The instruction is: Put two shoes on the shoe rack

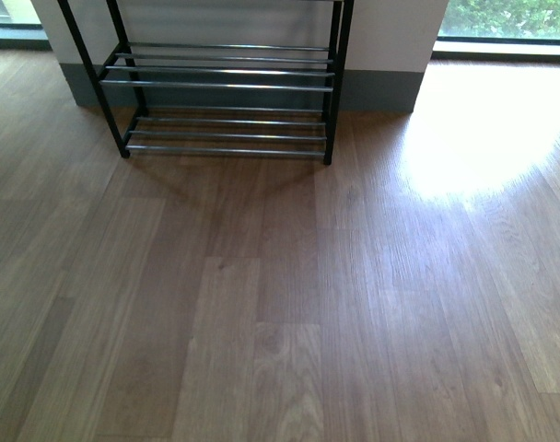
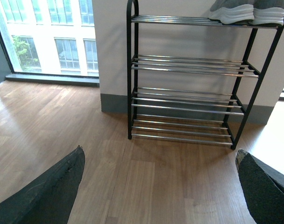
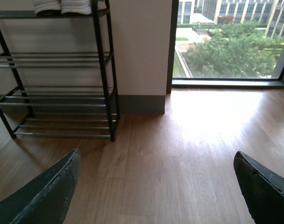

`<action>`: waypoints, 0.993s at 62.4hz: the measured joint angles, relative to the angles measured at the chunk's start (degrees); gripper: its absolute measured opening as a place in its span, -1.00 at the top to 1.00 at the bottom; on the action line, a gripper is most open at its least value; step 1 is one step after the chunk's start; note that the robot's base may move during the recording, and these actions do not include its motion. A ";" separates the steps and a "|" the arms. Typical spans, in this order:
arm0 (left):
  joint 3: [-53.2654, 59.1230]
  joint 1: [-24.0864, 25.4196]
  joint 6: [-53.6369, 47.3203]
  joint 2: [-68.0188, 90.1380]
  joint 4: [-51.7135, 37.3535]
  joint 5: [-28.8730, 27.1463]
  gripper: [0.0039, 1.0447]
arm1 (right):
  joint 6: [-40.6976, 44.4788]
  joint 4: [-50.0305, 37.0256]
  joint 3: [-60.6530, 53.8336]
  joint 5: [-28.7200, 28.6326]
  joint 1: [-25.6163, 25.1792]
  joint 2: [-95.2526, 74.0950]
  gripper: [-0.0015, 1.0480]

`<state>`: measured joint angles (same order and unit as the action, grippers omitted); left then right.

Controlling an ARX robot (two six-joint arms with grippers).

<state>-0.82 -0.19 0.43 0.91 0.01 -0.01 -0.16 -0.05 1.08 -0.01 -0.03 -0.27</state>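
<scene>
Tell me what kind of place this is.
Probably a home entryway or a mock-up of one: wood-plank floor, tiered shoe rack against the wall with shoes on top, tall windows.

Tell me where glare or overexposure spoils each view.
Front view: glare washes out the floor right of the shoe rack. Left wrist view: the window is overexposed, nearly white. Right wrist view: milder sheen on the floor, trees outside well exposed.

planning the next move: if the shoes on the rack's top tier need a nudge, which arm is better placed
Probably left: the shoe rack stands left of centre ahead, and the left gripper faces it squarely; the right gripper has it off to one side.
</scene>
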 joint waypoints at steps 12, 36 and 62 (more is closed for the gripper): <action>0.00 0.00 0.00 0.00 0.00 0.07 -0.83 | 0.00 0.02 0.00 0.22 0.00 0.00 -0.82; 0.00 0.00 0.00 0.00 0.00 0.02 -0.83 | 0.00 0.04 0.00 -0.13 0.00 -0.02 -0.82; 0.00 0.00 0.00 0.00 0.00 0.00 -0.83 | 0.00 0.07 0.00 -0.02 0.00 0.00 -0.82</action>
<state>-0.82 -0.19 0.43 0.91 0.01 -0.01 -0.16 0.01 1.08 -0.03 -0.03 -0.27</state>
